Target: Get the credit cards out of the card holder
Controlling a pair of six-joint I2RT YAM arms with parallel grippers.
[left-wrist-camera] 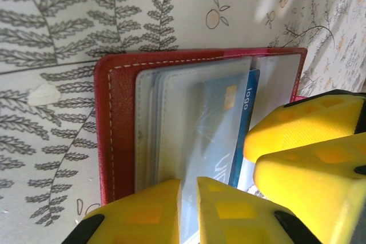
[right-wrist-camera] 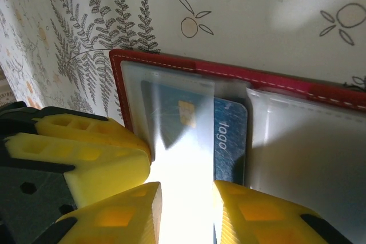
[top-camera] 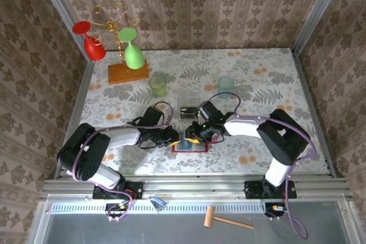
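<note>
Fern-printed cloth covers the counter (top-camera: 269,78), with damask-papered walls (top-camera: 229,4) closing it in on three sides. At the near middle, the left claw (left-wrist-camera: 189,190) is clenched almost closed on the edge of a clear pocket leaf of the card holder (left-wrist-camera: 114,118), which lies opened flat with its red cover down. Just beside it, the right claw (right-wrist-camera: 187,198) straddles a glare-bright strip of the same pocket; whether it actually pinches anything I cannot tell. Inside that pocket sits a blue credit card (right-wrist-camera: 229,141), chip showing, its "logo" edge reaching past the sleeve's edge. To do this step well, I judge the left claw should pin sleeve and cover firmly to the counter. The right claw should then catch only the card's exposed edge and draw it slowly, straight out of the pocket's mouth, so the holder neither lifts nor folds shut.
</note>
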